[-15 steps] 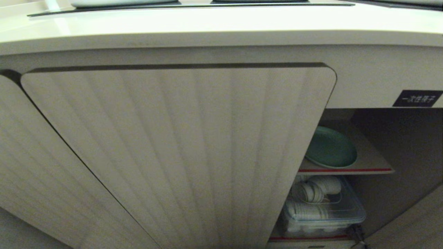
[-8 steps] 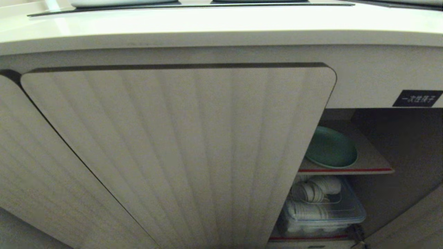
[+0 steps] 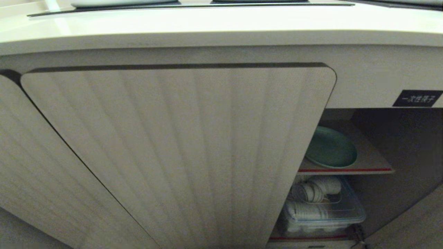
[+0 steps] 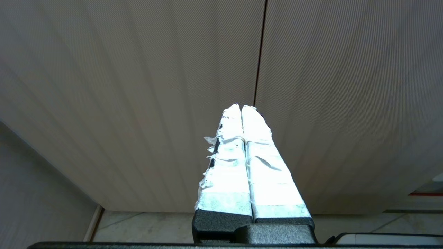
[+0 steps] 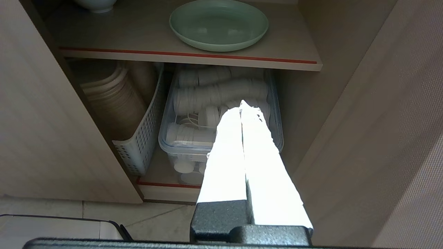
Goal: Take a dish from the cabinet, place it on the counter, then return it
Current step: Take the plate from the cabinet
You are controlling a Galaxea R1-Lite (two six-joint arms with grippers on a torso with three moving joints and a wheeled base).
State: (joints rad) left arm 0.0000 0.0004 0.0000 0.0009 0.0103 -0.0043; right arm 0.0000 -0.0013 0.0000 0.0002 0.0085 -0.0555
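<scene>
Up close, my right gripper [image 5: 241, 110] has its two white-taped fingers pressed flat together, tip to tip, with nothing between them and nothing touched; it hangs in front of the open cabinet [image 5: 346, 114]. My left gripper [image 4: 241, 109] is the same, taped fingers closed on each other and empty, pointed at the seam between two ribbed doors [image 4: 155, 86], apart from them. Past my right fingertips, on the lower red-edged shelf, sits a clear plastic bin [image 5: 273, 100] full of white lids or small cups, and just beside it a white perforated basket [image 5: 145, 138] holding stacked beige containers. One shelf higher lies the dish [image 5: 218, 24], the pale mint-green plate, flat on the upper shelf [image 5: 304, 55] near its red front edge, well apart from both my claws. In the head view a ribbed door [image 3: 180, 145] covers much of the opening, a small black label [image 3: 417, 98] sits above the open compartment, and farthest off runs the cream counter [image 3: 221, 24].
</scene>
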